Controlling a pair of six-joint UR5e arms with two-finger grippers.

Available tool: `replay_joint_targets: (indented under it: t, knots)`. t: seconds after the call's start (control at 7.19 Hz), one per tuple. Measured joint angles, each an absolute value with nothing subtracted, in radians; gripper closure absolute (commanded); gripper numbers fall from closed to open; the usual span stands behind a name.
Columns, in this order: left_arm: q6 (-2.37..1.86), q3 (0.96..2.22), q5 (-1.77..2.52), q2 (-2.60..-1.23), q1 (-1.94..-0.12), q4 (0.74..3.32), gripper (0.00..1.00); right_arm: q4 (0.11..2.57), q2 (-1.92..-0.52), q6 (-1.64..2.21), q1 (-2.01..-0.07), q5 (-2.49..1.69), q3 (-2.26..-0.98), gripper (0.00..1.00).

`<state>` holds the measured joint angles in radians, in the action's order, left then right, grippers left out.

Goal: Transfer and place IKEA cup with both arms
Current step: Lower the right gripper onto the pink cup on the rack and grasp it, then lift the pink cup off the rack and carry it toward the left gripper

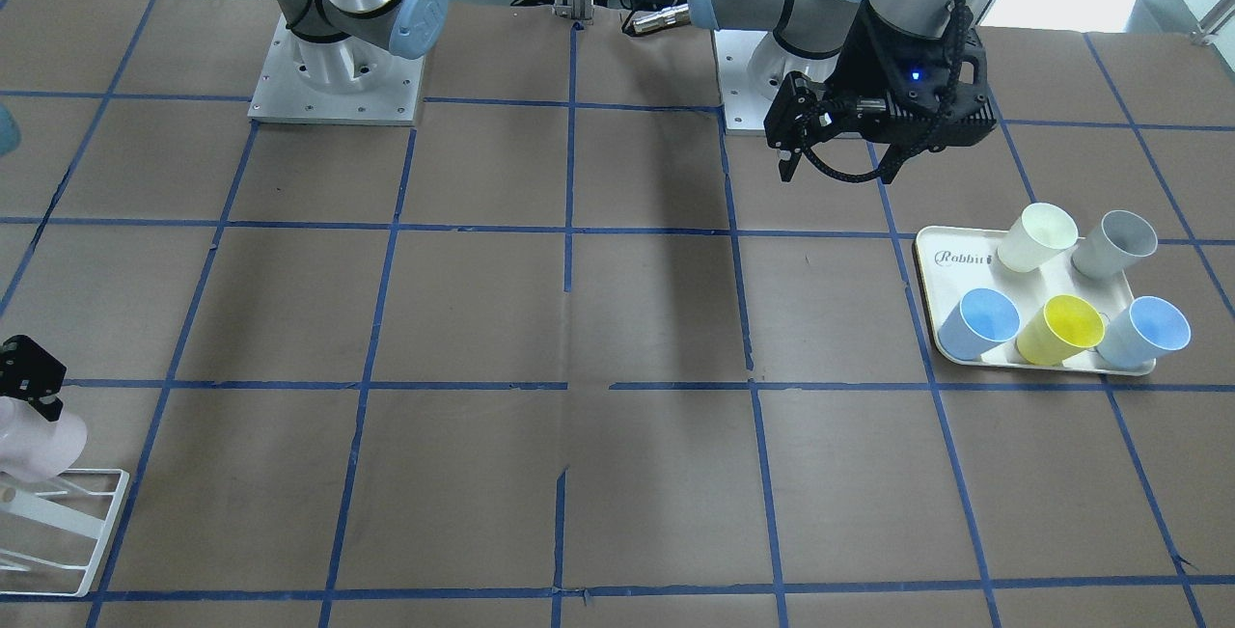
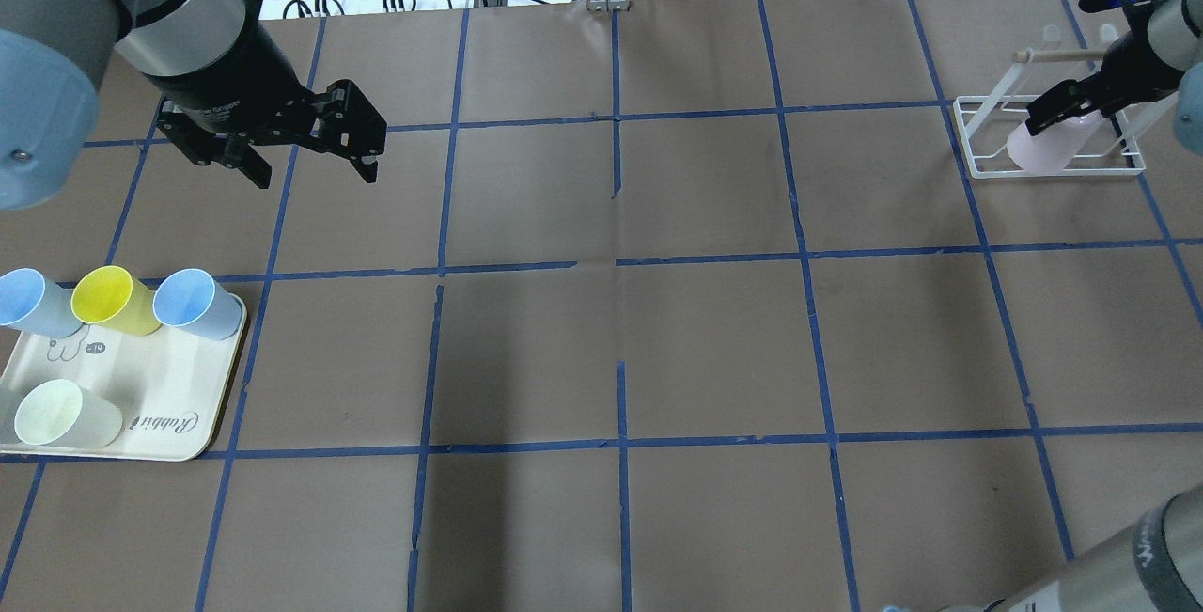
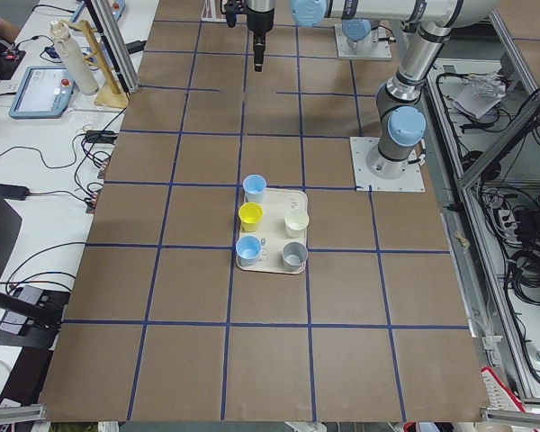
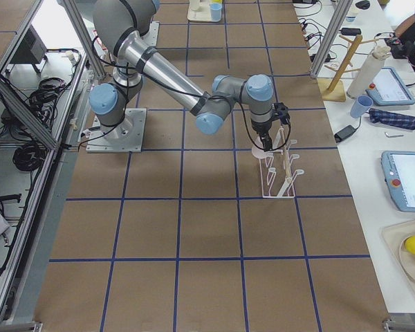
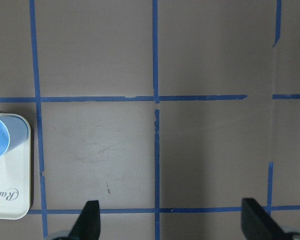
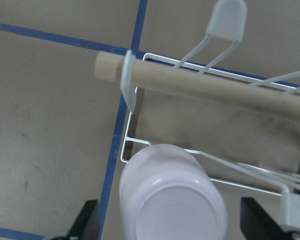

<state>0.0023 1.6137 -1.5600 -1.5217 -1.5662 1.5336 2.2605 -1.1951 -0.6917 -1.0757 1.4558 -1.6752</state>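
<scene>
The pale pink IKEA cup [image 6: 172,200] sits bottom-up and tilted on the white wire rack [image 6: 140,150] at the table's right end. It also shows in the overhead view [image 2: 1043,147] and the front view [image 1: 39,440]. My right gripper [image 6: 170,220] straddles the cup with its fingers [image 6: 90,220] spread and a small gap on each side, so it is open. In the overhead view the right gripper [image 2: 1062,109] is just above the cup. My left gripper [image 2: 310,156] is open and empty, hanging above bare table near its own base [image 1: 791,141].
A white tray [image 2: 141,386] by the left arm holds two light blue cups [image 2: 193,302], a yellow cup [image 2: 113,297], a cream-white cup [image 2: 56,415] and a grey cup [image 1: 1114,242]. The rack's wooden bar [image 6: 200,85] crosses just beyond the pink cup.
</scene>
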Motion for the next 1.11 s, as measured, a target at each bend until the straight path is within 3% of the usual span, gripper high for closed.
replay_joint_targets:
  t: [0.14,0.28,0.7,0.83,1.11]
  knots:
    - [0.002,1.614,-1.560,-1.522,-1.566,1.533,0.00,2.264,-1.193,-0.690,-1.076,1.456,-1.675,0.06]
    - [0.002,1.614,-1.559,-1.523,-1.566,1.533,0.00,2.263,-1.193,-0.689,-1.077,1.457,-1.675,0.23]
    - [0.002,1.614,-1.560,-1.522,-1.566,1.533,0.00,2.259,-1.199,-0.689,-1.078,1.458,-1.675,0.89]
    - [0.003,1.614,-1.560,-1.522,-1.566,1.533,0.00,2.258,-1.202,-0.689,-1.078,1.458,-1.674,0.99]
    - [0.006,1.614,-1.560,-1.521,-1.566,1.533,0.00,2.253,-1.208,-0.689,-1.077,1.466,-1.673,1.00]
